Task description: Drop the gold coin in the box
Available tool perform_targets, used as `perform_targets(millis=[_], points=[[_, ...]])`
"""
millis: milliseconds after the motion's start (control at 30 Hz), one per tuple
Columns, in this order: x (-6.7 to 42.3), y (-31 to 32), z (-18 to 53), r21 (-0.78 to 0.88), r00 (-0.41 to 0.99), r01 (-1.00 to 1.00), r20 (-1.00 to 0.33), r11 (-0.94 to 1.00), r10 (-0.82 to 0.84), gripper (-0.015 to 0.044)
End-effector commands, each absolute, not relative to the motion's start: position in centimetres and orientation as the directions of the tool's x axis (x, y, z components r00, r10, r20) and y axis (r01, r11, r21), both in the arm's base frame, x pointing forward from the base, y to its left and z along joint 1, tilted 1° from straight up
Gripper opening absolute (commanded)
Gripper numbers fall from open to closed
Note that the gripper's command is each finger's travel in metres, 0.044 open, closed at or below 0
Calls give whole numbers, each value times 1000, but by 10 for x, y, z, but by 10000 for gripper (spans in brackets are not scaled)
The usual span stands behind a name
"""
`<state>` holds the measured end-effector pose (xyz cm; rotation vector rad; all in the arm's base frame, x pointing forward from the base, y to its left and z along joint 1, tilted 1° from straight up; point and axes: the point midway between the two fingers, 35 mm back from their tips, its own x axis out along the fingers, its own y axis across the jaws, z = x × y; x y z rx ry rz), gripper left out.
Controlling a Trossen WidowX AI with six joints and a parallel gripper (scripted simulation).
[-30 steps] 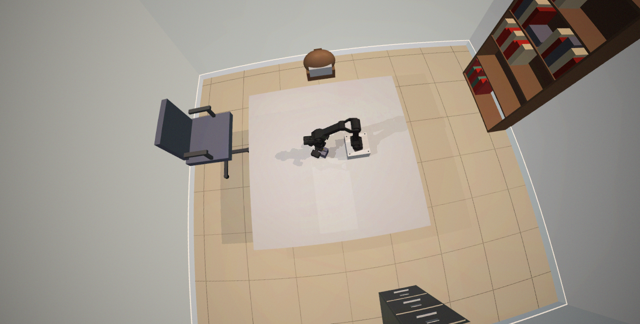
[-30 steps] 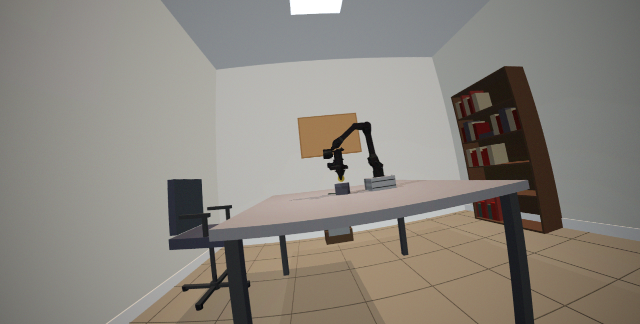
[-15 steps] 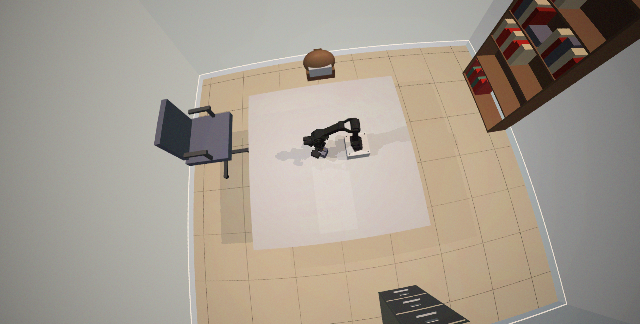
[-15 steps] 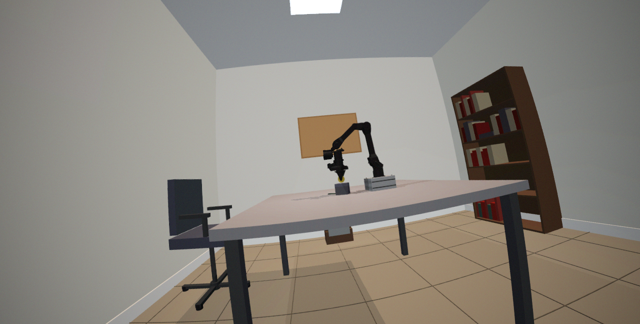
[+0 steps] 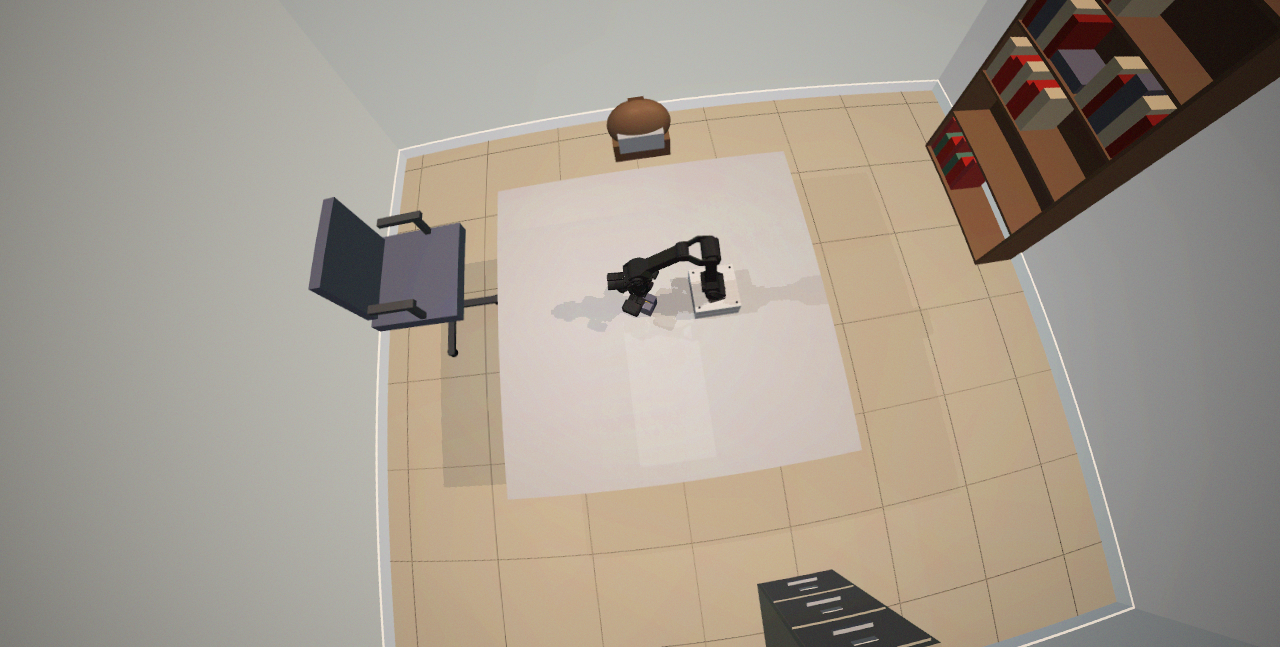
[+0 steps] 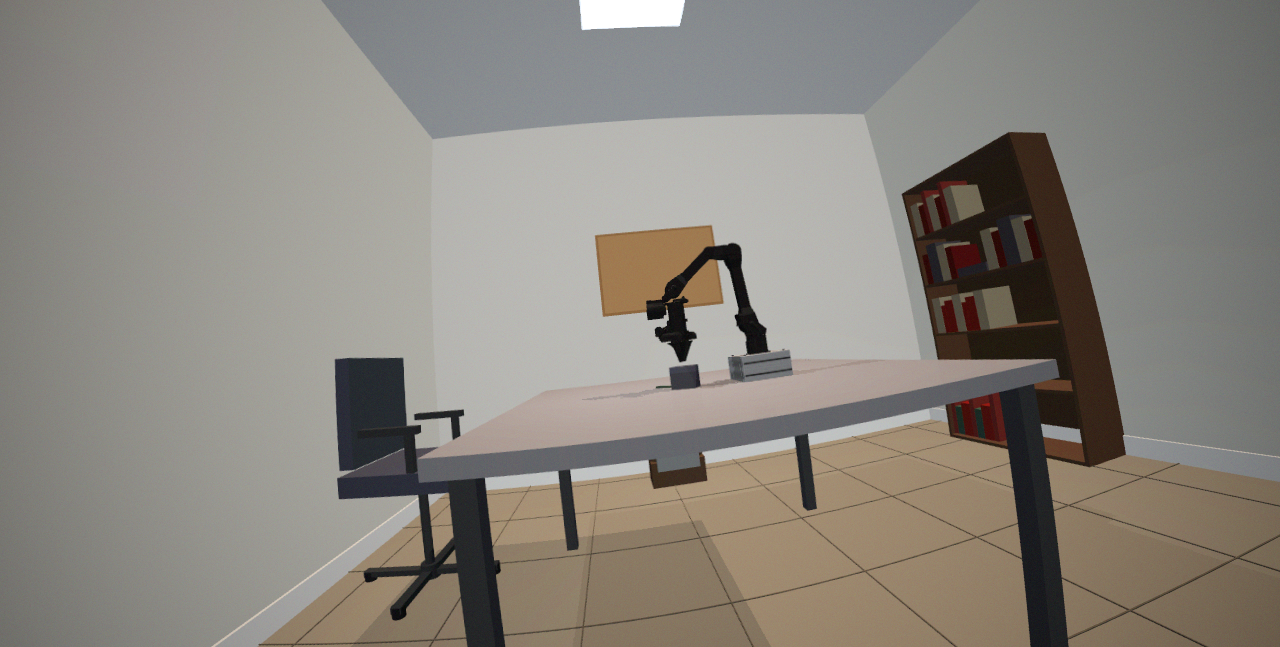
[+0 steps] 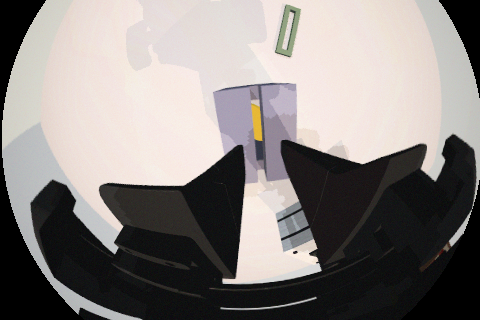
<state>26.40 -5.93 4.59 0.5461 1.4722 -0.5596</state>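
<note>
Pale table top [image 6: 805, 401]
Directly on it: grey box [image 6: 684, 375], arm's base block [image 6: 759, 365], and what looks like the green holder [image 7: 288, 31].

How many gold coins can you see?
1. The gold coin shows as a yellow sliver in the slot of the grey box, just beyond the open gripper. The green holder farther off has none. Others could be hidden inside the box.
</note>
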Motion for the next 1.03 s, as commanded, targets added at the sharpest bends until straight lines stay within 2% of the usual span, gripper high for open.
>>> perform_targets(millis=[0,200,567,667,1000], points=[[264,-59,46,1,22,651,-1000,759,-18,161],[264,-59,46,1,22,651,-1000,759,-18,161],[263,-59,74,0,19,651,-1000,759,-17,440],[259,-57,106,-3,12,651,-1000,759,-15,440],[258,-57,109,-3,12,651,-1000,759,-15,440]])
